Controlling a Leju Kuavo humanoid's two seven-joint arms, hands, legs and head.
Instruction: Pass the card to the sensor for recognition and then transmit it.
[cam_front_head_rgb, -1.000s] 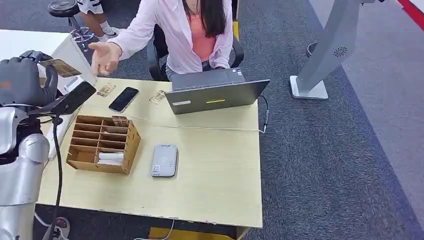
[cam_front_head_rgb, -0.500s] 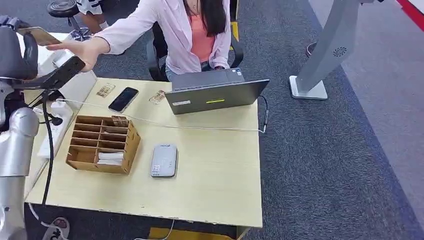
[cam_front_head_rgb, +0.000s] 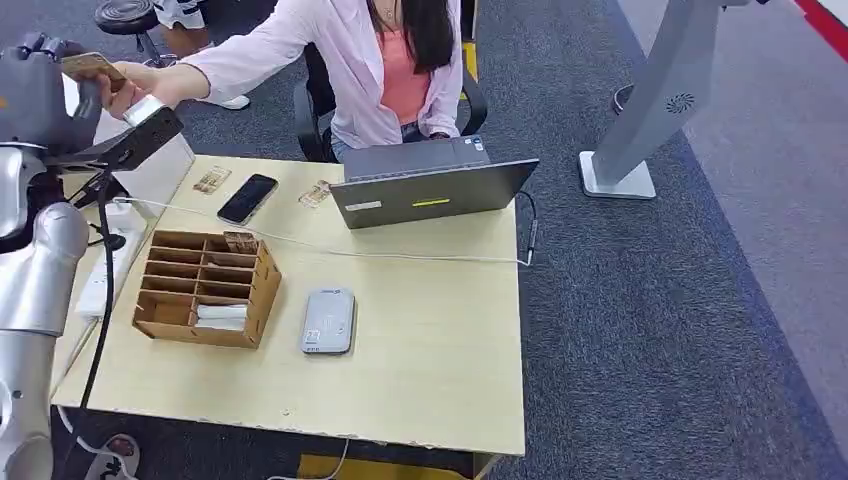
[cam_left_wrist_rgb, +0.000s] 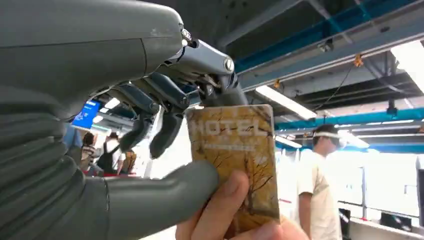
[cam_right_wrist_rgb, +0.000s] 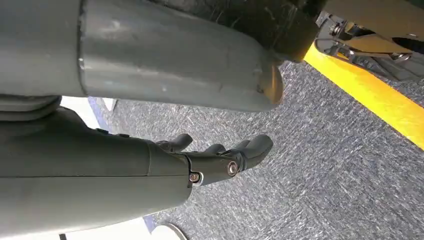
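The left hand (cam_left_wrist_rgb: 150, 125) is opening to let go of the card (cam_left_wrist_rgb: 235, 160), raised beside the surface (cam_front_head_rgb: 420, 340), where a person's hand (cam_front_head_rgb: 125, 90) already grips it. Handover looks nearly finished; only release remains. The right hand (cam_right_wrist_rgb: 220, 157) hangs loosely spread, holding nothing. The wooden organizer (cam_front_head_rgb: 205, 288) holds a few cards.

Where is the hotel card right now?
The card is up at the far left of the head view, at the robot's opening left hand, with a person's hand gripping it.
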